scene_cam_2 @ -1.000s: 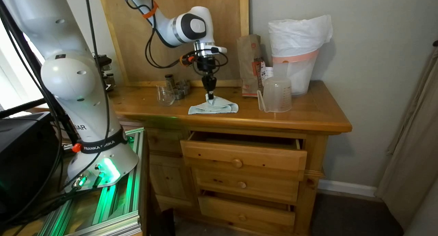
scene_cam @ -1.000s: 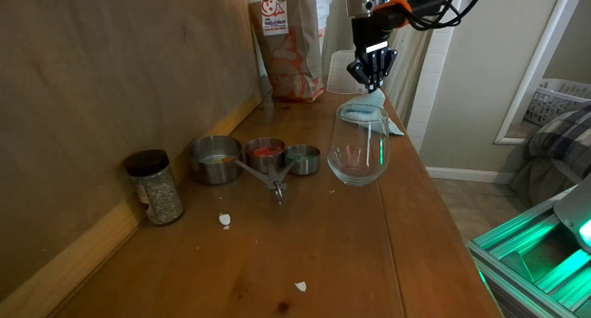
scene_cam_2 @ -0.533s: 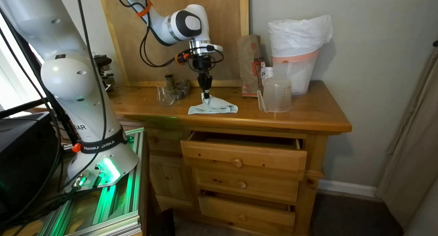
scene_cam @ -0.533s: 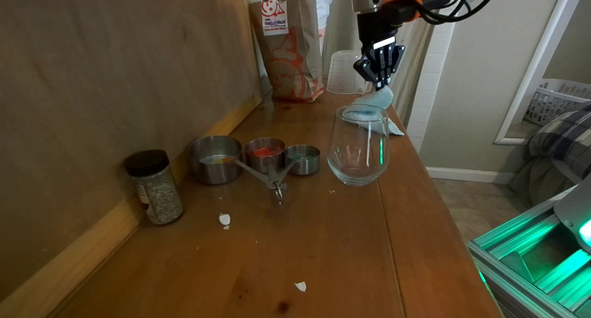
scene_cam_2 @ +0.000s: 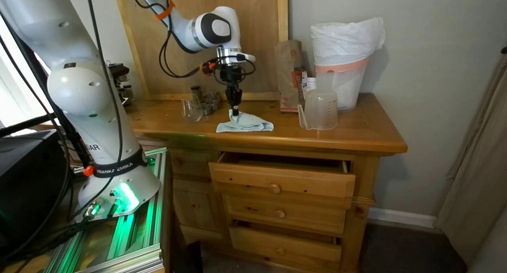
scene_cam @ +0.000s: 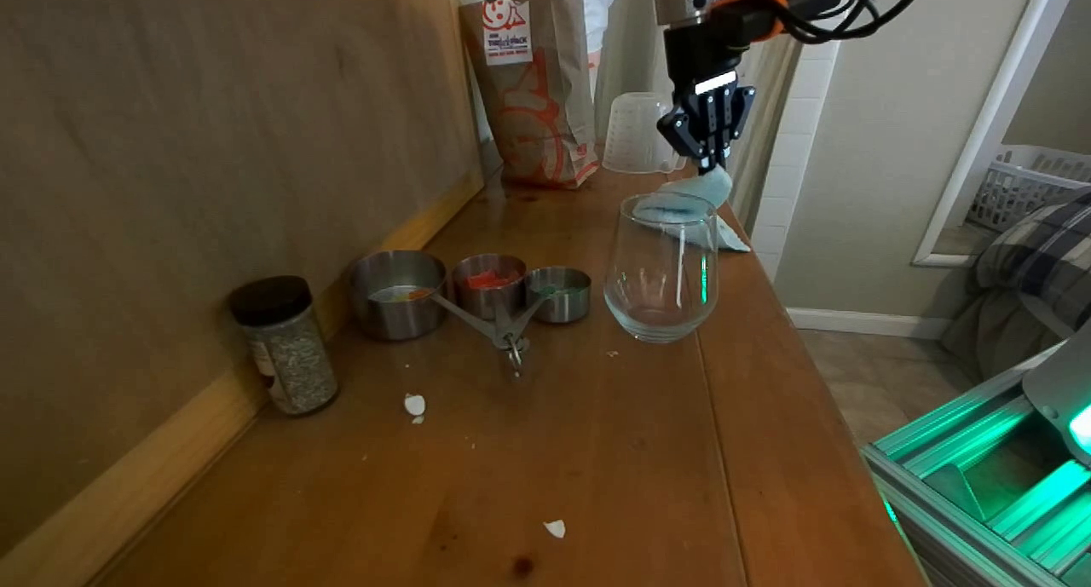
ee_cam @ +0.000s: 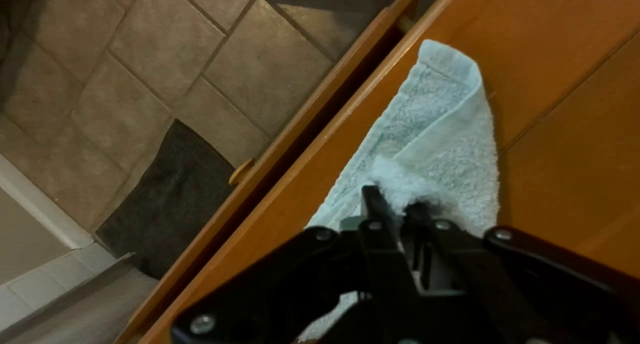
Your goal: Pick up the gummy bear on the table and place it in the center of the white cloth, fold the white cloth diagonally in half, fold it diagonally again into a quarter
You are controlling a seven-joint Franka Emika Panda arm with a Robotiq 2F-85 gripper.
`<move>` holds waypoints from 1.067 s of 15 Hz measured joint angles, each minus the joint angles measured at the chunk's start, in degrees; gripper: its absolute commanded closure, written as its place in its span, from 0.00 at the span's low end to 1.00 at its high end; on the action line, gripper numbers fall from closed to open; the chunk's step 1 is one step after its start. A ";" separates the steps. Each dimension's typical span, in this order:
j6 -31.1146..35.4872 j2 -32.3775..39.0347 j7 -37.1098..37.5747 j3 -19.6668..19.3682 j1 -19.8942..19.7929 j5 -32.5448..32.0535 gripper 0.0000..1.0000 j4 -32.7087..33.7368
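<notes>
The pale white cloth (scene_cam_2: 253,124) lies folded near the front edge of the wooden table (scene_cam_2: 356,136), one part of it lifted to a peak. At that peak is my gripper (scene_cam_2: 235,112), pointing down. In the wrist view, fluffy cloth (ee_cam: 465,169) bulges up between the fingertips of the gripper (ee_cam: 394,200); these stand close together with a narrow gap filled by fabric. An exterior view has the cloth (scene_cam: 735,239) partly behind the drinking glass, the gripper (scene_cam: 714,169) over its raised corner. The gummy bear is hidden or out of view.
The clear glass (scene_cam: 660,306) stands beside the cloth, with measuring cups (scene_cam: 398,306) holding small coloured pieces and a spice jar (scene_cam: 285,357) farther along. A plastic pitcher (scene_cam_2: 321,110) and paper bag (scene_cam_2: 288,75) stand beyond the cloth. Below, a drawer (scene_cam_2: 281,178) is pulled out.
My gripper has moved toward the glass, carrying the raised cloth part with it, and has lately dipped a little. The whole cloth has slid slightly the same way.
</notes>
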 measured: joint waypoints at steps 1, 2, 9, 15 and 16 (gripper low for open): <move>-0.07 0.00 -0.05 0.00 -0.01 0.17 0.49 -0.12; -0.16 0.00 -0.14 0.00 -0.03 0.37 0.42 -0.13; -0.84 -0.11 -0.92 0.00 -0.12 2.23 0.00 -0.12; -1.38 -1.49 -3.91 -0.05 -0.68 4.02 0.00 0.07; -1.40 -2.21 -5.23 -0.14 -0.92 4.37 0.00 0.13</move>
